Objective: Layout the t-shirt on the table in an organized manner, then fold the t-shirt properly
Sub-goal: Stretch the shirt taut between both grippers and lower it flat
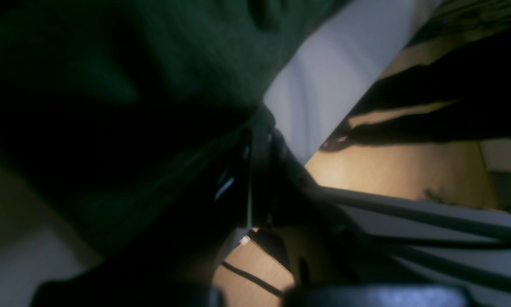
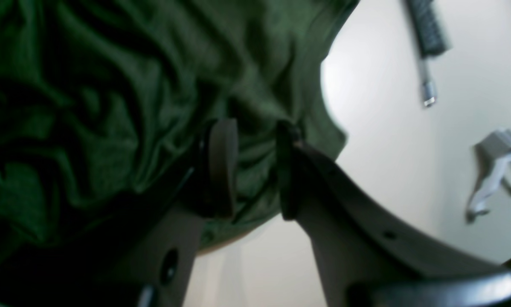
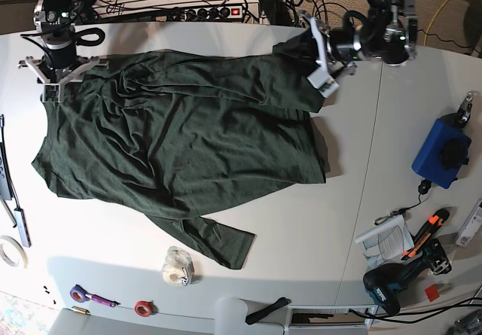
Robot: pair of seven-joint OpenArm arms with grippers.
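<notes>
The dark green t-shirt (image 3: pixel 181 132) lies spread and wrinkled across the white table (image 3: pixel 361 199), with one sleeve (image 3: pixel 218 241) pointing toward the front edge. My left gripper (image 3: pixel 320 68) is at the shirt's far right corner, shut on the fabric (image 1: pixel 187 55), which rises off the table there; the jaws look dark and closed in the left wrist view. My right gripper (image 3: pixel 54 86) is at the shirt's far left corner. Its two fingers (image 2: pixel 223 166) stand apart with wrinkled fabric (image 2: pixel 110 106) lying between and behind them.
A blue box (image 3: pixel 440 154), a drill (image 3: pixel 388 286) and papers (image 3: pixel 384 237) sit at the right. A clear tape roll (image 3: pixel 178 267) lies near the front, hand tools (image 3: pixel 11 199) on the left edge. A power strip (image 3: pixel 203 11) and cables run along the back.
</notes>
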